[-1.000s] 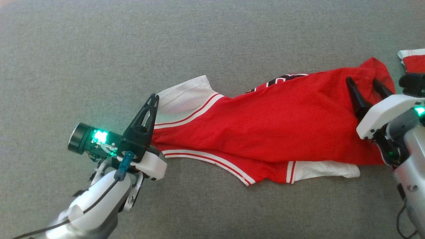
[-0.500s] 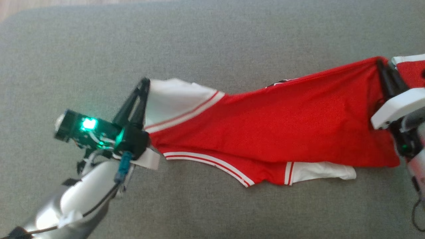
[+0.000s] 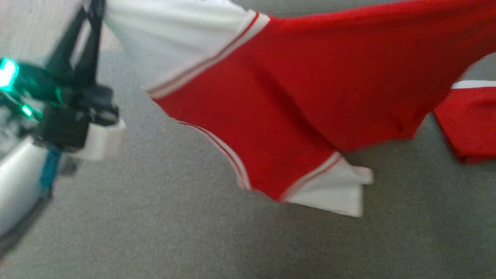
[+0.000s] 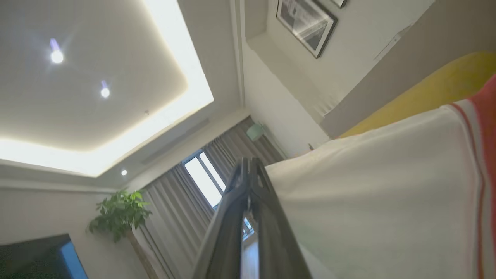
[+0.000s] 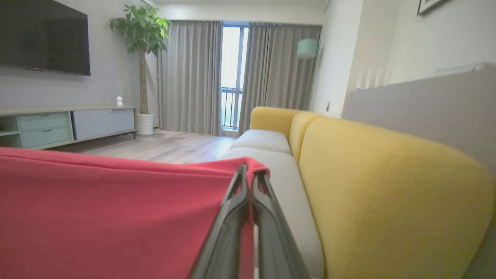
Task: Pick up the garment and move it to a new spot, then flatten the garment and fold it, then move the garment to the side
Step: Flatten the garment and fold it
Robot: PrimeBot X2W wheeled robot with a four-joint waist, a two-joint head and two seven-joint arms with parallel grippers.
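While held above surface point(image 3: 155, 232), with garment point(image 3: 294, 97) sleeve clamped in left gripper point(image 3: 92, 11), opposite edge in right gripper point(image 5: 250, 170): pick-up done; placing, flattening, folding, moving aside pending.

The robot's left gripper point(image 3: 91, 9) had two long, slim black fingers on a blocky black base point(image 3: 66, 124). At its four o'clock sat a white plastic housing point(image 3: 102, 141). At its nine o'clock glowed green lights point(image 3: 7, 71). A blue cable plug point(image 3: 48, 172) led down to a glossy silver-white forearm point(image 3: 15, 186). The right gripper point(image 5: 250, 172) had tapered dark grey fingers.
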